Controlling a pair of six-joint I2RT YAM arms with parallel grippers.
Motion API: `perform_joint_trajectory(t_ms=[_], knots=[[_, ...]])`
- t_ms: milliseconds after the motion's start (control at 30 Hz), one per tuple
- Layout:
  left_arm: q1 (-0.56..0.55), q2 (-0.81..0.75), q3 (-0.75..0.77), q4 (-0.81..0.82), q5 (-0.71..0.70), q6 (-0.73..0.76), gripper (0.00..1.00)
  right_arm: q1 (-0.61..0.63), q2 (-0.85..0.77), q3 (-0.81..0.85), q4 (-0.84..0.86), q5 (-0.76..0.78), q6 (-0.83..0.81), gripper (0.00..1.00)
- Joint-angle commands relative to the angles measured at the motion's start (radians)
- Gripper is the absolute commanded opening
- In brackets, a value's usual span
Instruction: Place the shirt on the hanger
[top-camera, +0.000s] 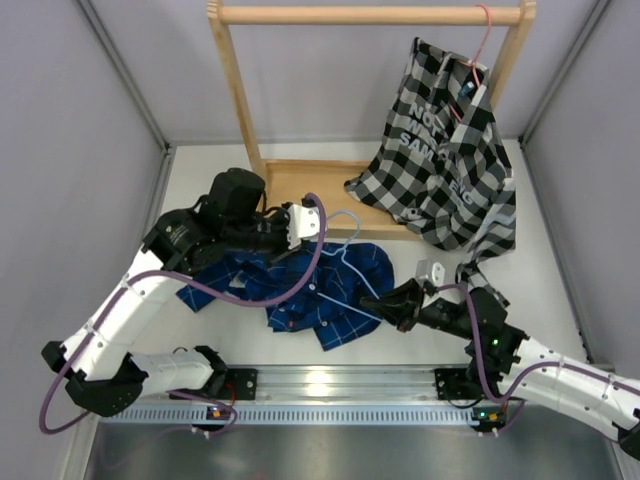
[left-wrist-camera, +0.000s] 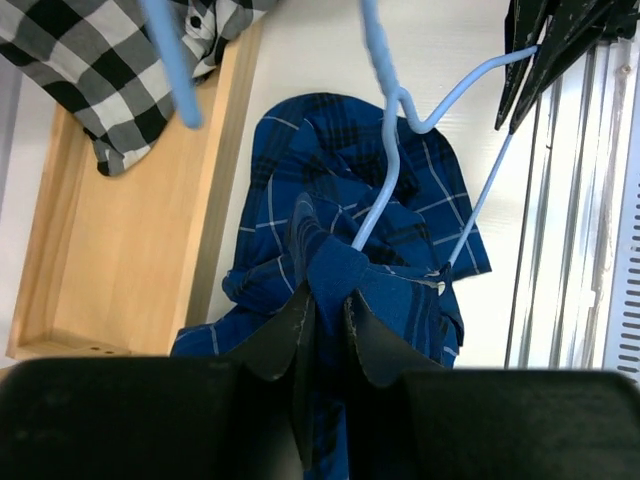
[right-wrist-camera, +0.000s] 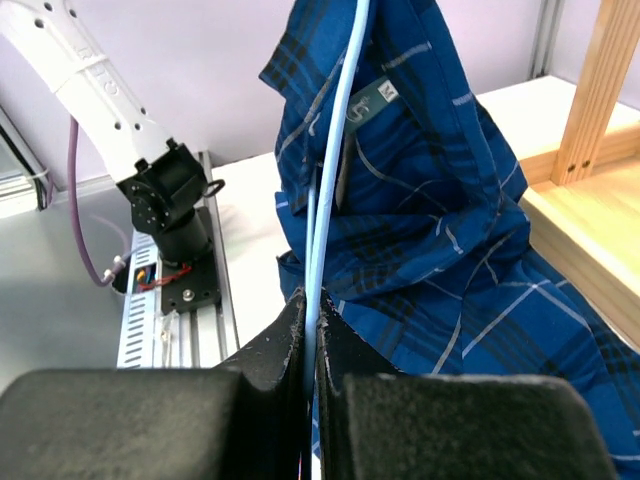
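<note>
Blue plaid shirt (top-camera: 330, 290), crumpled — two shirts, two hangers in all; left gripper (left-wrist-camera: 325, 295) pinches it, right gripper (right-wrist-camera: 312, 300) clamps blue hanger (left-wrist-camera: 391, 150).

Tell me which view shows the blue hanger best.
Left wrist: the hanger shows its twisted neck and branching wires over the shirt. The top view gives only a thin, partly hidden wire; the right wrist view shows one stretch pinched in the right claw.

Dk-blue plaid shirt (top-camera: 340, 300) crumpled on table (top-camera: 260, 340), lt-blue wire hanger (left-wrist-camera: 389, 160) held up in right gripper, partly inside the shirt.
</note>
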Motion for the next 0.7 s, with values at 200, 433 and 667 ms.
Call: perform_joint_trajectory(t_ms=[200,433,667], knots=[[-0.003,-0.018,0.013,0.028,0.176,0.003,0.15,0.005,0.028,0.036,0.135,-0.076,-0.023,0.00],[-0.003,-0.015,-0.001,0.026,0.287,0.007,0.26,0.006,0.106,0.075,0.175,-0.126,-0.014,0.00],[-0.003,0.001,-0.028,0.028,0.265,0.007,0.27,0.006,0.122,0.108,0.169,-0.131,-0.020,0.00]])
